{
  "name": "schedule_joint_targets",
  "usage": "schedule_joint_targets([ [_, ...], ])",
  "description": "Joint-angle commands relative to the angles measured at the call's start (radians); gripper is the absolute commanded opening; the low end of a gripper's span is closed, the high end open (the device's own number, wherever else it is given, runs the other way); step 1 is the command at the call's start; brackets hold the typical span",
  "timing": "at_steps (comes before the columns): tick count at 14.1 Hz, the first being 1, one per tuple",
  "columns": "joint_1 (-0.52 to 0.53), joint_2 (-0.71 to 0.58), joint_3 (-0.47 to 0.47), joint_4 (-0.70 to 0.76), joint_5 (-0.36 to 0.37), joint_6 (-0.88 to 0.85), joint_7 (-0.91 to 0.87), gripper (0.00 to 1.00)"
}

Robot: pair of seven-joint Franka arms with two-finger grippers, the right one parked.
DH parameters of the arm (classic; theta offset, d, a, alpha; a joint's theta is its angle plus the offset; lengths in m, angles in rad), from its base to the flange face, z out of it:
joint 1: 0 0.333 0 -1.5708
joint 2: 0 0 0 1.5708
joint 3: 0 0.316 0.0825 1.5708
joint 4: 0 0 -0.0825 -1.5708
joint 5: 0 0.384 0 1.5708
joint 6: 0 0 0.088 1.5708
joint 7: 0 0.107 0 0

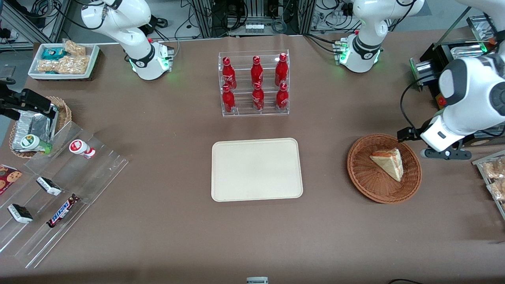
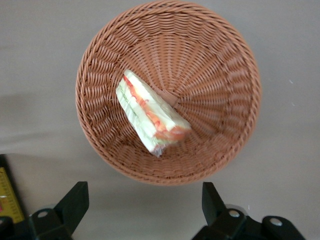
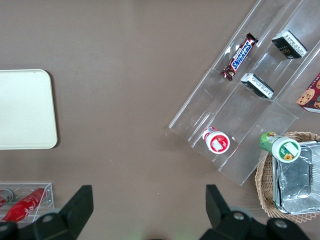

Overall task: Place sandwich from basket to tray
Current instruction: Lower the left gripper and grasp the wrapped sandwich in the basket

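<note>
The sandwich is seen lying in the basket, with the tray at its 9 o'clock, well apart. Its red-orange stripe is shown best by the left wrist view; the tray is shown only by the front and right wrist views. The gripper is held above the table just beside the basket's rim, fingers spread, nothing between them.

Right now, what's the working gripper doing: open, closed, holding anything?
Left gripper: jaws open, holding nothing, hovering beside the basket; the sandwich lies in it untouched.
</note>
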Motion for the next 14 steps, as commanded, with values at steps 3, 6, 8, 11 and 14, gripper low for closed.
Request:
schedule_joint_targets([
  [3, 0.000, 0.051, 0.005, -0.060, 0.009, 0.165, -0.412, 1.00],
  [6, -0.002, 0.100, 0.005, -0.063, 0.009, 0.235, -0.687, 1.00],
  [8, -0.002, 0.128, 0.005, -0.066, 0.002, 0.273, -0.819, 1.00],
  [11, -0.005, 0.166, 0.005, -0.070, 0.002, 0.281, -0.896, 1.00],
  [14, -0.005, 0.198, 0.003, -0.077, -0.009, 0.314, -0.949, 0.78],
])
